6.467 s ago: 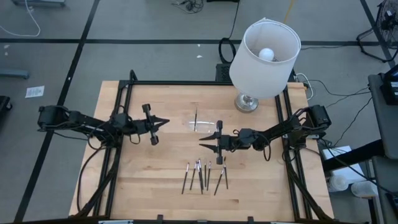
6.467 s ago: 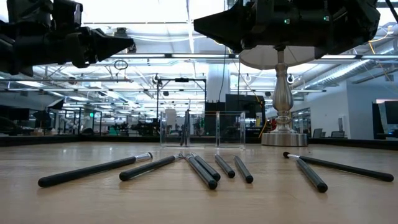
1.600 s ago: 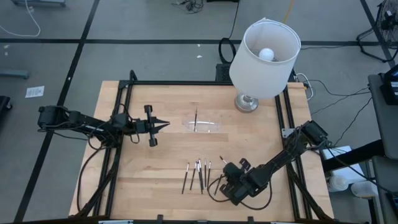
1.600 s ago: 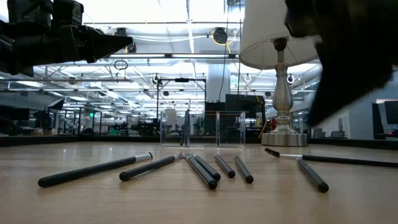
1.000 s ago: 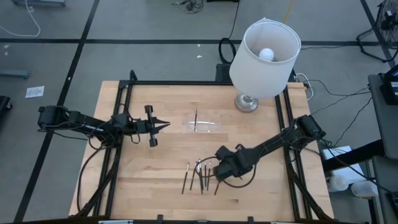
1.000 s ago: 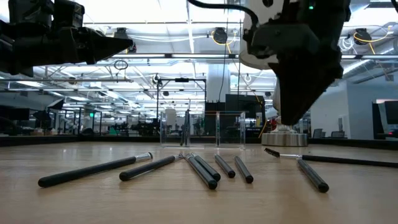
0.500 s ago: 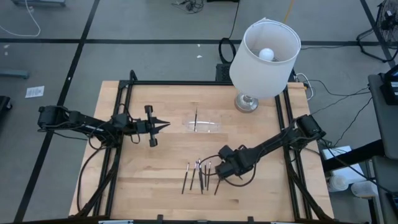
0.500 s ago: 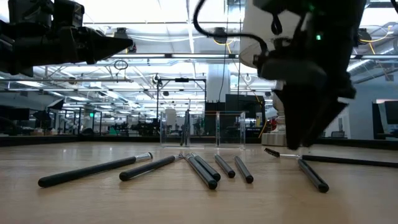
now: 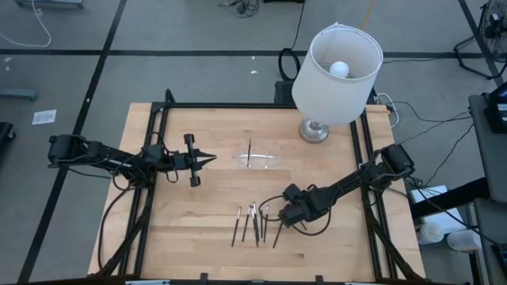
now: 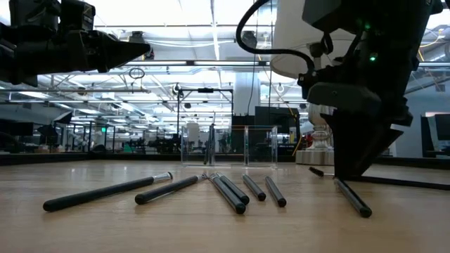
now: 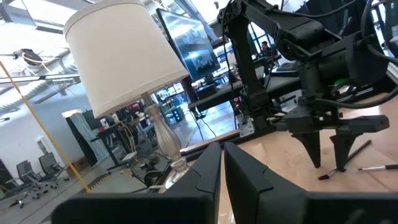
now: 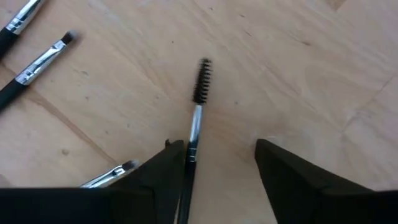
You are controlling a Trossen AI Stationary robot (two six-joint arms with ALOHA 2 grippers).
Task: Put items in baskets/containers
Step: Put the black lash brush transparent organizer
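Brushes point(image 9: 255, 223) mostly lie loose on surface point(image 9: 198, 229); one point(image 9: 249, 150) already in clear tray point(image 9: 260, 159). Right hand point(image 12: 214, 162) low, fingers spread wide around spoolie brush point(image 12: 198, 102), not gripped yet. Left hand point(image 9: 207, 158) idle, fingers nearly together. Early stage, about seven left.

The right arm reaches from the right edge of the bench toward its front middle, bent at the elbow, with the wrist tipped down. The right gripper point(image 9: 283, 215) is low, close to the bench surface, and its jaws are apart, pointing downward. The left arm lies stretched out over the left half of the bench, held high above the surface. The left gripper point(image 9: 207, 157) points toward the centre, its jaws closed together.
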